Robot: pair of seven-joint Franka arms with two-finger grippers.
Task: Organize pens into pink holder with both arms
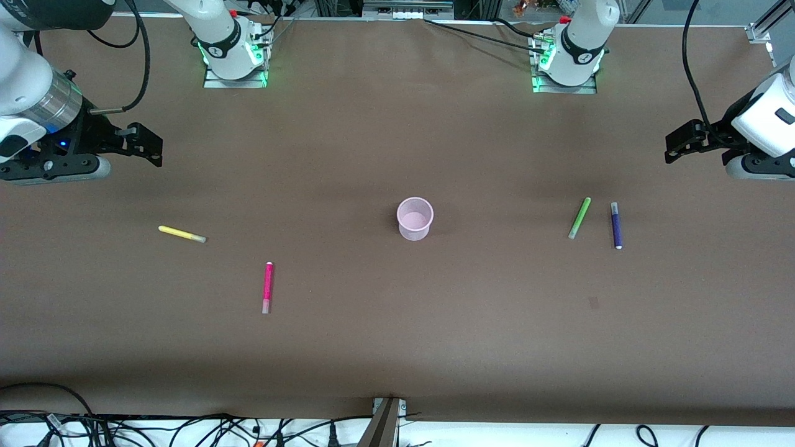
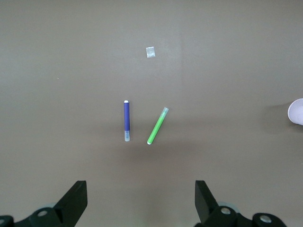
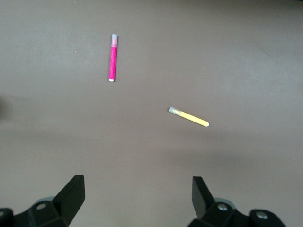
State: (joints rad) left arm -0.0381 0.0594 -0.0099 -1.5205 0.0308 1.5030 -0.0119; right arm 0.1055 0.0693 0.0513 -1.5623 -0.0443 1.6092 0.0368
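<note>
Pink pen, nearest, unpicked; both grippers, left and right, spread wide and empty, should descend square across each barrel before closing.

Both arms are glossy white with rounded casings. The bases, the right arm's and the left arm's, each wear a black band with a small white mark and sit on metal plates glowing green along the edges, with a spot of red higher up. Black cables loop from the upper links. The right arm's wrist is a ribbed silver cylinder with a small blue light below it. The right claw and left claw are matte black, angular, with wedge-shaped fingers and pale round fittings beside them.
</note>
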